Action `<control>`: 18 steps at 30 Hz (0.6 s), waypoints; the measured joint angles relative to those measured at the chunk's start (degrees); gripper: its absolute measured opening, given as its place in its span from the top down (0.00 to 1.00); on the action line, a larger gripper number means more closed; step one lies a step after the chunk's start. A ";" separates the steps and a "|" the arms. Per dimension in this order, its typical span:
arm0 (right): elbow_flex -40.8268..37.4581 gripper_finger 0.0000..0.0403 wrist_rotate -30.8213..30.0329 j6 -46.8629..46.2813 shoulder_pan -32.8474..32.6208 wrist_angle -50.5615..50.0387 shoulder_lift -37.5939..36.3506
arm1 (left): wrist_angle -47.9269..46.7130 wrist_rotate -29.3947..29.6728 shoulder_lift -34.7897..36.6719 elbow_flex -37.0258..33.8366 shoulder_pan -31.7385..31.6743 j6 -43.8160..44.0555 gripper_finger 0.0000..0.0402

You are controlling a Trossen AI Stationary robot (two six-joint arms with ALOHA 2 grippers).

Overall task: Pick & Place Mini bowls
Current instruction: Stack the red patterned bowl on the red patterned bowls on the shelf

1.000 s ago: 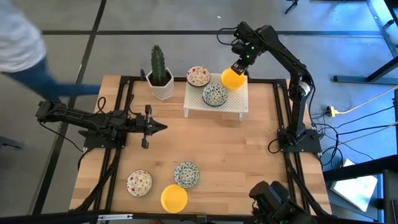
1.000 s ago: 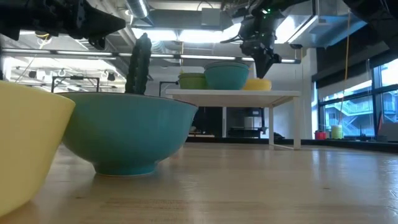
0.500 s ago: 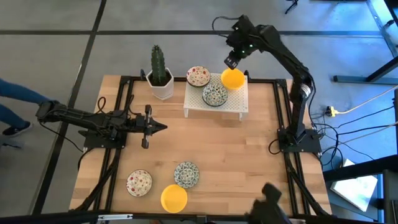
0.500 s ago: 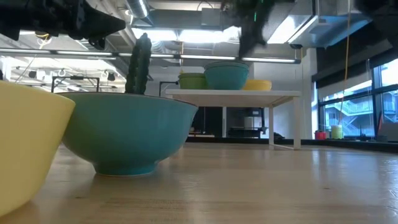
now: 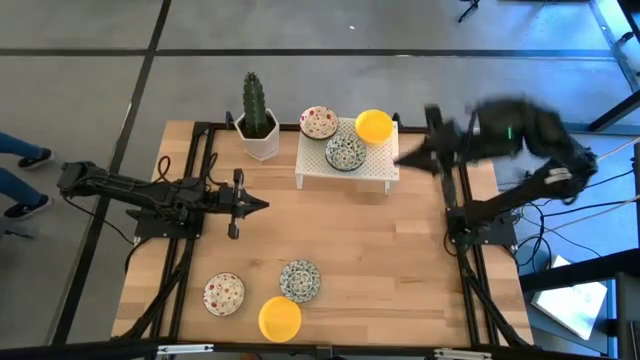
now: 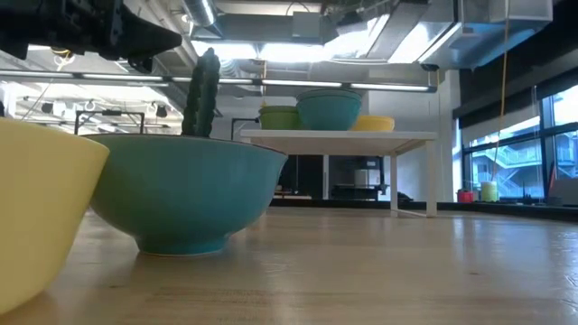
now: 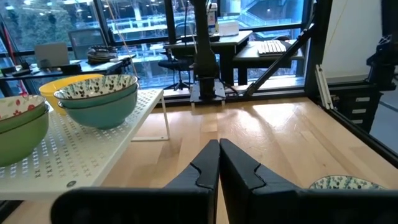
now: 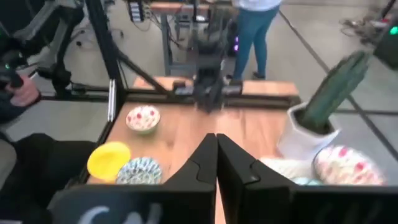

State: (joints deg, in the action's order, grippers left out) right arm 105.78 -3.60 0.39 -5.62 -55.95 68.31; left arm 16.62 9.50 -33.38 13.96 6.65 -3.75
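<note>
Three mini bowls sit on the white perforated rack (image 5: 347, 165): a red-speckled one (image 5: 319, 123), a blue-green one (image 5: 345, 153) and a yellow one (image 5: 374, 125). Three more rest on the table near its near edge: red-speckled (image 5: 223, 293), blue-green (image 5: 300, 280) and yellow (image 5: 280, 318). My right gripper (image 5: 402, 160) (image 8: 216, 144) is shut and empty, hovering just right of the rack, blurred by motion. My left gripper (image 5: 258, 205) (image 7: 219, 149) is shut and empty, left of the table's middle.
A cactus in a white pot (image 5: 258, 125) stands left of the rack at the far edge. Bare wood (image 5: 350, 235) lies between the rack and the near bowls. A person's legs (image 5: 20, 180) show on the floor left of the table.
My right gripper rose from the yellow bowl on the rack, then swung fast toward the table's right and near side, ending beside the rack's right end. The yellow bowl stayed on the rack. The person left of the table stepped back.
</note>
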 joint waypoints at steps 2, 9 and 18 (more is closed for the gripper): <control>-11.32 0.99 -6.79 -2.74 -5.54 5.94 -6.04 | -0.18 0.00 0.02 0.00 -0.02 -0.02 0.99; -43.27 0.99 -4.69 -0.70 -9.54 28.98 -27.22 | -0.19 -0.07 0.02 0.00 -0.01 -0.63 0.99; -68.28 0.99 -7.16 -3.63 -7.51 50.90 -42.91 | -0.18 0.25 0.00 0.00 0.00 -3.36 0.99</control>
State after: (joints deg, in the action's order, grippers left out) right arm 37.50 -10.75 -3.24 -13.13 -5.05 25.40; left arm 16.43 9.75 -33.39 13.96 6.66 -7.11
